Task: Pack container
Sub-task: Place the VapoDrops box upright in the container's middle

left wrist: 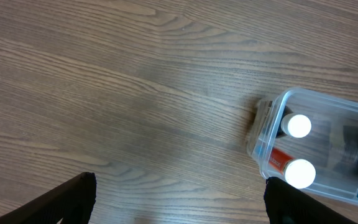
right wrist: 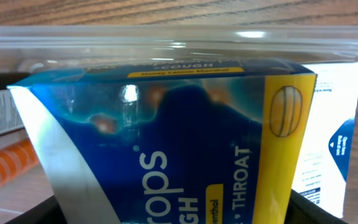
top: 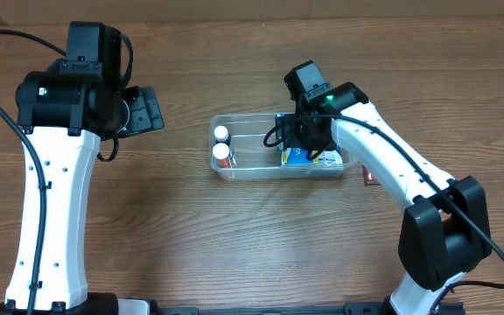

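Overhead: the clear container (top: pixel 254 162) sits mid-table, with the right gripper (top: pixel 309 147) down in its right end. Left wrist: the left gripper (left wrist: pixel 179 202) is wide apart near it. Right wrist: a blue box (right wrist: pixel 166 143) says "COUGH" and "THROAT"; squeezed or not, I cannot tell.

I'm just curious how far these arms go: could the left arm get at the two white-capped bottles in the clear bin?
Probably yes. The open left tool sits near the container's left end, where the bottles stand uncovered, and nothing lies between; the right tool is at the other end.
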You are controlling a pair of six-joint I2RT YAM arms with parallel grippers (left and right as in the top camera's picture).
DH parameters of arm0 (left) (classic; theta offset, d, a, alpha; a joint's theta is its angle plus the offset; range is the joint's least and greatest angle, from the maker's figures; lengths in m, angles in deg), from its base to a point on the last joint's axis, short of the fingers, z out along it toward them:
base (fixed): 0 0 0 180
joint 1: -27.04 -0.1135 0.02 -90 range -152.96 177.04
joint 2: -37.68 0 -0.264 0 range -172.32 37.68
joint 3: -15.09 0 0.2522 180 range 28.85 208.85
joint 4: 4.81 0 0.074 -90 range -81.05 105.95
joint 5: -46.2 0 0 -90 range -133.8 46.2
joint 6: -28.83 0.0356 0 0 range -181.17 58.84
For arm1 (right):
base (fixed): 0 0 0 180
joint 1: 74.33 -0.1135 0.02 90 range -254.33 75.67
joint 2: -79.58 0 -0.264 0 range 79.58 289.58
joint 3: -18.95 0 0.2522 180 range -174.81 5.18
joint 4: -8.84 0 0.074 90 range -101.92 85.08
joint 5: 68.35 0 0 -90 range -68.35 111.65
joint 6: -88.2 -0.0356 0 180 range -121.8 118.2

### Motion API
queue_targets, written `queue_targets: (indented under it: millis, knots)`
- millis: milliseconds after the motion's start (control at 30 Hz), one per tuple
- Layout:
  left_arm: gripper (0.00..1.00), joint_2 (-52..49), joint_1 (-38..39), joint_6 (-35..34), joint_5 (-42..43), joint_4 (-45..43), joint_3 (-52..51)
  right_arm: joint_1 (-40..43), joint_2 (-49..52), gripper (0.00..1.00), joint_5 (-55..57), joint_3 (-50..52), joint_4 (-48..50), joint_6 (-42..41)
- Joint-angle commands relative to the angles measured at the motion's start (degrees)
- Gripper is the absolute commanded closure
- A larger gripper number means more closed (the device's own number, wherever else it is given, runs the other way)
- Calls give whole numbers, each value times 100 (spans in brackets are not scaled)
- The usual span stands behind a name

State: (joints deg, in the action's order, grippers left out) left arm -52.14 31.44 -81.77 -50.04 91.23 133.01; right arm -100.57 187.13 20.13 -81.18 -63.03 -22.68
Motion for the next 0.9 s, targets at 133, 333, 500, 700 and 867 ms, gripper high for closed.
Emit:
queue_targets:
  millis: [133, 333, 500, 700, 867]
  knots:
    - [12, 26, 11, 131, 9, 2, -24, 15, -4, 19, -33, -85, -61, -17]
    - [12, 26, 11, 131, 9, 4, -24, 15, -4, 17, -33, -85, -74, -17]
    - [12, 26, 11, 131, 9, 2, -24, 15, -4, 17, -33, -85, -114, -17]
    - [12, 26, 11, 131, 9, 2, -24, 15, -4, 14, -33, -63, -120, -17]
    - [12, 24, 11, 133, 9, 2, -24, 15, -4, 6, -33, -7, -160, -15]
